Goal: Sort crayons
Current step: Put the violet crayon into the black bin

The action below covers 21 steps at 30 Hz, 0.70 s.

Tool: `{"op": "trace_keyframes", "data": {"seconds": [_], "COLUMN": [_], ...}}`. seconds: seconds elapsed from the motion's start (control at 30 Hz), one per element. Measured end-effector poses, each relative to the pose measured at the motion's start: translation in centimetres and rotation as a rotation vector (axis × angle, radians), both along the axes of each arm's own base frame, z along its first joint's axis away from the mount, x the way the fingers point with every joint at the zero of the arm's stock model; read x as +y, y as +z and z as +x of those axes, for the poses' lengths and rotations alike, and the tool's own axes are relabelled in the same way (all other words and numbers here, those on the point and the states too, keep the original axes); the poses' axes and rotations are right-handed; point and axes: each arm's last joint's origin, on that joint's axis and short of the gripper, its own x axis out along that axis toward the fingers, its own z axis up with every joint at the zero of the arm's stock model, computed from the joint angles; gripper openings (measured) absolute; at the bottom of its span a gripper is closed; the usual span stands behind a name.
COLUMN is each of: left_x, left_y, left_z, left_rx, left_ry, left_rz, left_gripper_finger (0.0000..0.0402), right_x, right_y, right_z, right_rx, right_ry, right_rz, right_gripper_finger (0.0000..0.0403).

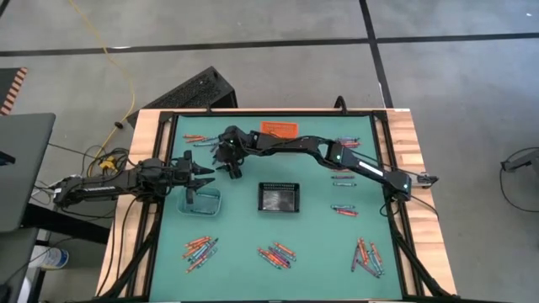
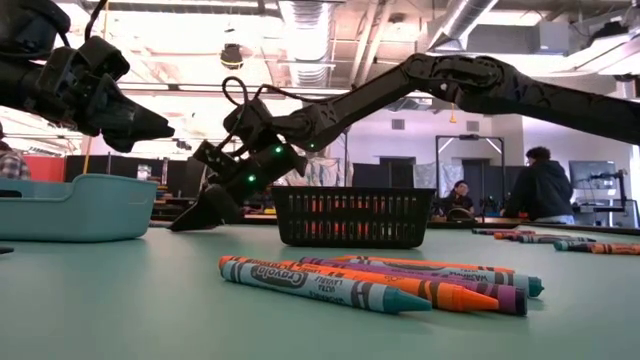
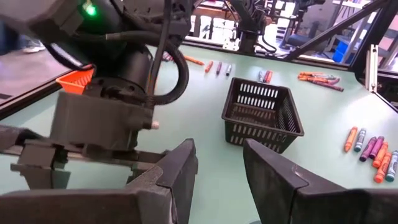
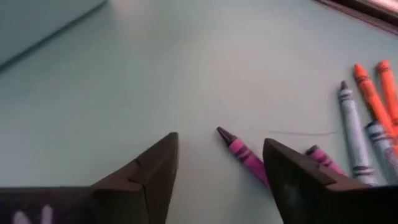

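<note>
Over the clear bin [image 1: 200,200] at the table's left side, the left gripper [image 1: 205,170] hangs with its fingers [image 3: 177,171] apart and nothing between them. Beyond its tips lies the black bin [image 3: 263,113], and past that a row of crayons [image 3: 370,149] on the green mat [image 1: 312,252].

Just beside the left gripper, toward the table's middle, the right gripper [image 1: 227,167] points down at the mat, its arm reaching across from the right edge. Its jaws stand wide apart and hold nothing. Between its fingertips [image 4: 163,158] and a little ahead lies a purple crayon [image 4: 241,154], flat on the mat and touching neither finger. Just beyond the outer finger lie a second purple crayon [image 4: 326,160], a grey one [image 4: 351,127] and an orange one [image 4: 368,87].

Behind the right gripper, at the far edge, sits the orange bin [image 1: 279,129]. Further crayon groups [image 1: 276,253] lie along the near edge, well apart from both grippers, and more along the right side [image 1: 343,209].
</note>
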Motion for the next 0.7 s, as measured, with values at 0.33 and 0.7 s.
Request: {"op": "trace_keyframes", "data": {"seconds": [0.33,0.7], "left_x": [0.0,0.0], "left_y": [0.0,0.0], "left_z": [0.0,0.0], "left_rx": [0.000,0.000], "left_ry": [0.000,-0.001], "left_rz": [0.000,0.000], "left_gripper_finger": [0.0125,0.0125], "right_x": [0.0,1.5], "right_y": [0.5,6.1], "right_z": [-0.1,-0.2], "right_rx": [0.026,-0.033], "right_ry": [-0.115,-0.115], "right_rz": [0.160,0.148], "right_gripper_finger": [0.0244,0.0244]}}
